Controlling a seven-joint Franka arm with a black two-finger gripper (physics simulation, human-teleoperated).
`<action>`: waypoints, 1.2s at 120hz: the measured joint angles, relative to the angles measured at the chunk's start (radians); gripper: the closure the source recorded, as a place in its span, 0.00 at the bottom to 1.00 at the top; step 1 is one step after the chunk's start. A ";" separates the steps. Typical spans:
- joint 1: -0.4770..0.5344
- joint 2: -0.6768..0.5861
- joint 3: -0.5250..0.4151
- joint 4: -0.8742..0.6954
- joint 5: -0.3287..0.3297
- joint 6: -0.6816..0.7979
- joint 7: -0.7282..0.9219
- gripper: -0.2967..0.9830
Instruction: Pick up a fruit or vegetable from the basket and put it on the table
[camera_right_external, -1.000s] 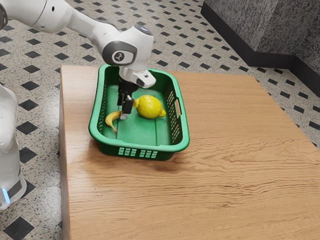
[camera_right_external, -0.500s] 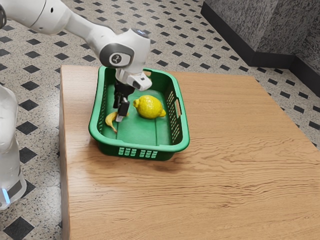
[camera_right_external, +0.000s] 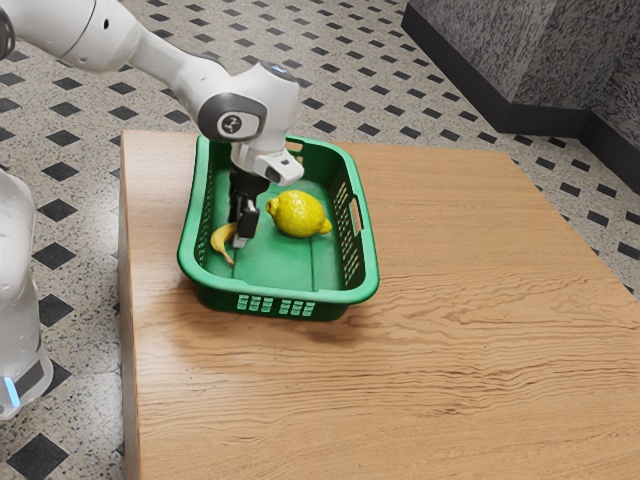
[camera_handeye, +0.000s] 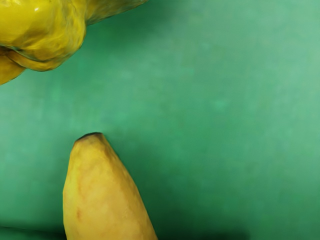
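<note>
Yellow curved banana (camera_right_external: 221, 240) and knobbly lemon (camera_right_external: 299, 215) lie near the jaws, whose spread I cannot tell.

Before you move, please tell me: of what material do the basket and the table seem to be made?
Basket: probably moulded plastic, satin green, with slotted walls. Table: wood or a wood veneer, lightly glossy, showing wavy brown grain.

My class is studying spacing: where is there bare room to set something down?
Bare tabletop runs from the basket to the edge on the exterior view's right. Inside, bare floor lies between the lemon and the basket's near wall. It's crowded around the gripper and banana.
</note>
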 joint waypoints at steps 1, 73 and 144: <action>0.000 0.000 0.000 0.000 -0.001 0.000 0.000 0.35; 0.001 -0.002 0.001 0.003 -0.023 0.000 -0.036 0.65; -0.002 -0.006 -0.076 0.201 -0.032 -0.013 -0.074 0.66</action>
